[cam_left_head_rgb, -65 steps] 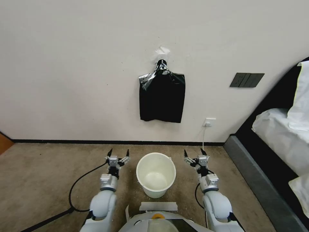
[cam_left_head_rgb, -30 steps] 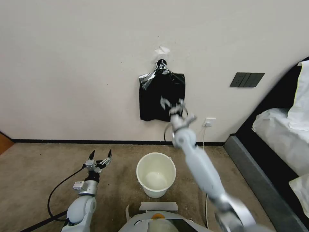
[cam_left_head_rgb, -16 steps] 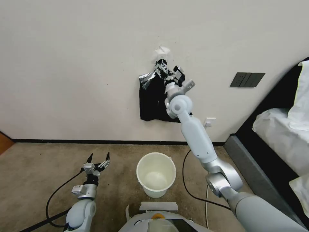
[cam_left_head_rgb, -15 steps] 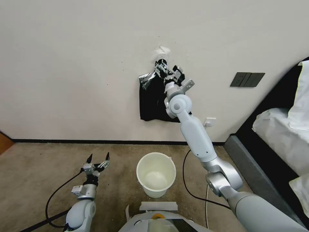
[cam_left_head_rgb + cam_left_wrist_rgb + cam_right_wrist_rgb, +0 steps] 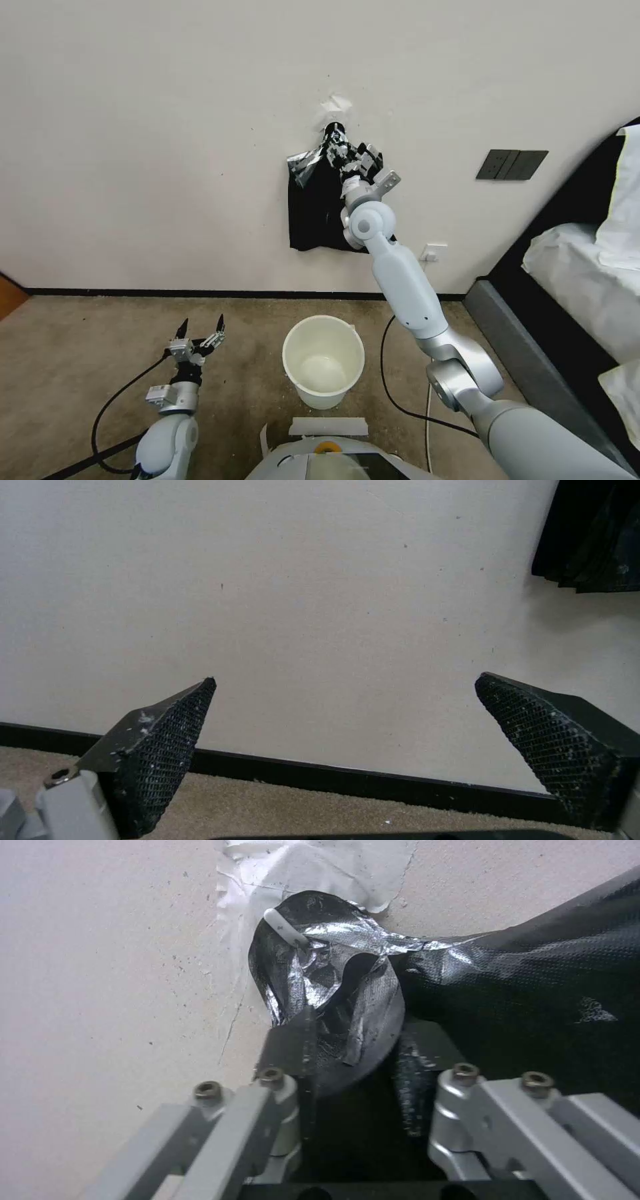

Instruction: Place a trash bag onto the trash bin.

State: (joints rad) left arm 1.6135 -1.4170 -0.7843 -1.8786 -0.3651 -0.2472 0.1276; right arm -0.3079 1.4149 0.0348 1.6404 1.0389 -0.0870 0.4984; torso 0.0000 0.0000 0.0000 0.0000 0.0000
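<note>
right end effector (image 5: 353, 1050) closing on trash bag (image 5: 333, 990) at wall hook, left end effector (image 5: 199, 329) open

The trash bag (image 5: 333, 990) is thin black plastic, glossy and crinkled. The trash bin (image 5: 323, 360) is smooth cream plastic. The right gripper (image 5: 360, 1060) has matt grey metal links, and the left gripper (image 5: 347, 740) has rough meshed pads (image 5: 167, 740), perhaps rubber.

Your robot wears glossy white arm shells with silver joints, black cables (image 5: 127, 397), bolted grey linkages and black mesh-textured fingertips (image 5: 167, 740).
</note>
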